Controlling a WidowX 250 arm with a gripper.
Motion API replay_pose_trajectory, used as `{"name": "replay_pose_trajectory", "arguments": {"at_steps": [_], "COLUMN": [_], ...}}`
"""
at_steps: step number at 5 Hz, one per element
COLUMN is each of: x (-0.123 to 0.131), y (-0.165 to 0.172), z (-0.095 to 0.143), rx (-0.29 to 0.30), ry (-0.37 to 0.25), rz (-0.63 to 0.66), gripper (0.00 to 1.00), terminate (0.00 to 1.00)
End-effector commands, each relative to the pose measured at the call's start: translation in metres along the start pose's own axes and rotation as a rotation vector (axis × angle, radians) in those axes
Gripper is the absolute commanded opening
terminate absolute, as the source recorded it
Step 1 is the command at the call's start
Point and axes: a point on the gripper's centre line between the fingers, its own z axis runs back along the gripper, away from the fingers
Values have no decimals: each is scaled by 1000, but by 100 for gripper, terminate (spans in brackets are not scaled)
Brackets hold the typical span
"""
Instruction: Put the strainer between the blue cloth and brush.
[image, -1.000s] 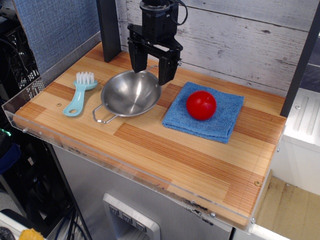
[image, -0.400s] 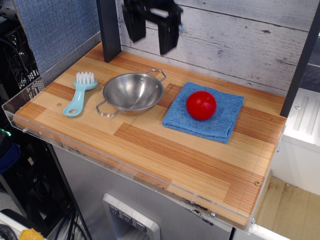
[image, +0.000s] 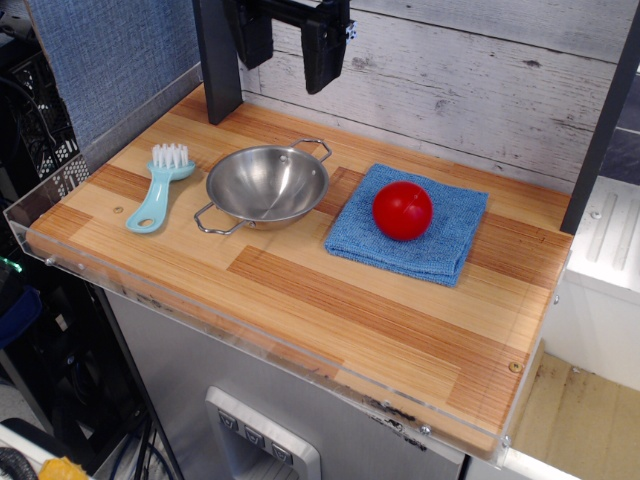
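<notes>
- While it sits upright on the wooden table (image: 330, 300), the strainer (image: 267, 185) lies between the brush (image: 160, 187) on its left and the blue cloth (image: 410, 224) on its right, close to both.
- One wire handle points to the back, the other to the front left.
- A red ball (image: 402, 210) rests on the blue cloth.
- High above the strainer, at the top edge, the gripper (image: 288, 45) hangs with its fingers spread wide, holding nothing.
</notes>
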Motion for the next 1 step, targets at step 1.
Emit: {"name": "replay_pose_trajectory", "arguments": {"at_steps": [1], "x": [-6], "y": [5], "z": [22], "rx": [24], "ry": [-54], "rz": [7], "gripper": [100], "terminate": [100]}}
